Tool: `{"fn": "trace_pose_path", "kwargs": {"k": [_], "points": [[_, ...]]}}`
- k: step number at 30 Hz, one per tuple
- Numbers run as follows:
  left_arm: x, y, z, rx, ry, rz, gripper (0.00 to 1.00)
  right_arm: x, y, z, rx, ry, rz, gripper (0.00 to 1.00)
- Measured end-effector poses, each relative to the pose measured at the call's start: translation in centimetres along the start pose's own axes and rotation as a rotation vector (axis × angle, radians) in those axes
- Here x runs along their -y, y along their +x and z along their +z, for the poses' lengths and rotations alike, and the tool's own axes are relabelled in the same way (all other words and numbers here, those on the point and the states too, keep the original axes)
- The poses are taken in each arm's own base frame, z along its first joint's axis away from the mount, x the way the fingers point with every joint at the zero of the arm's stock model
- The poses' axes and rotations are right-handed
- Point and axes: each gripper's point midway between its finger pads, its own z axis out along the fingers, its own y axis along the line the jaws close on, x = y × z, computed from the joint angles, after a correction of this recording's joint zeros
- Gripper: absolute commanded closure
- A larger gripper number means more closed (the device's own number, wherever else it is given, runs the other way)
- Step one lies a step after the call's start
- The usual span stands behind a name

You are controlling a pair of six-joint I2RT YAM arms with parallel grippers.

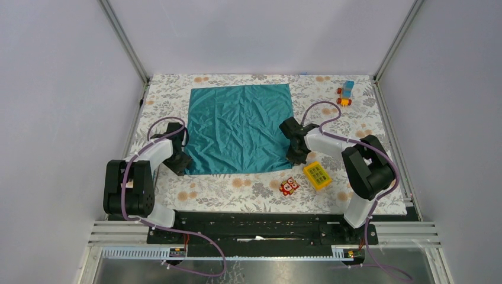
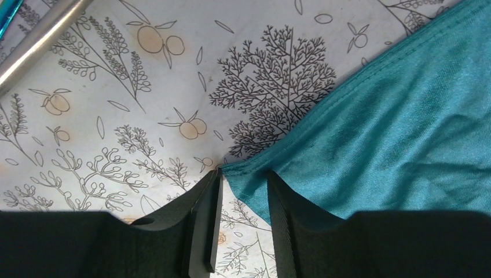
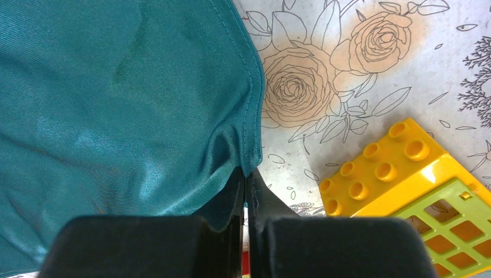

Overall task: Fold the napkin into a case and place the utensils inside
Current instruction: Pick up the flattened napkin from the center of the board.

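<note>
Your right claw (image 3: 246, 174) is pinched shut on the near right corner of the napkin (image 1: 240, 127). The right wrist camera shows the hemmed fabric drawn into the seam between the fingers. Your left claw (image 2: 243, 178) stands with its jaws apart, astride the napkin's near left corner. The tip of the hem lies between the fingers, unsqueezed.

From above, the napkin lies spread out and wrinkled on the floral tablecloth (image 1: 237, 186). Near of the napkin you have a broad bare strip. Left of it the strip is about as broad, and beyond its far edge it is narrow.

Just off the napkin's near right corner sits the yellow gridded block (image 3: 399, 185), close beside your right claw. The red owl toy (image 1: 289, 186) is near of that corner. Only the overhead view shows the whole owl and the small blue-and-orange toy (image 1: 346, 93) well off the napkin's far right corner. Only the wrist views show the two grips.
</note>
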Motion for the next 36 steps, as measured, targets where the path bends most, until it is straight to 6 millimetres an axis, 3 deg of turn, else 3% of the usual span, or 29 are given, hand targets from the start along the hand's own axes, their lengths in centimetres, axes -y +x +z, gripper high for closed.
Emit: {"fn": "trace_pose_path", "kwargs": {"k": [12, 14, 18, 22, 26, 30, 33, 36], "points": [[0.6, -0.6, 0.0, 0.019, 0.045, -0.017, 0.88, 0.4, 0.3, -0.1, -0.004, 0.008, 0.01, 1.0], [0.5, -0.6, 0.0, 0.029, 0.053, -0.018, 1.0, 0.4, 0.2, -0.3, -0.003, 0.007, 0.012, 1.0], [0.1, -0.6, -0.2, 0.046, 0.063, -0.01, 1.0, 0.4, 0.1, -0.7, 0.006, -0.002, 0.014, 1.0], [0.1, -1.1, -2.0, 0.071, 0.113, 0.004, 1.0, 0.3, -0.4, -1.8, 0.031, -0.034, 0.005, 1.0], [1.7, -2.8, -6.5, 0.135, 0.253, 0.014, 1.0, -0.4, -1.7, -4.3, 0.094, -0.114, -0.031, 1.0], [5.3, -6.5, -14.5, 0.251, 0.478, 0.019, 1.0, -2.1, -3.9, -8.7, 0.184, -0.254, -0.105, 1.0], [7.4, -9.4, -22.6, 0.367, 0.668, 0.022, 1.0, -4.1, -5.9, -14.7, 0.301, -0.443, -0.161, 1.0], [7.6, -11.4, -31.5, 0.503, 0.853, 0.02, 1.0, -5.2, -7.4, -22.5, 0.448, -0.657, -0.207, 1.0]]}}
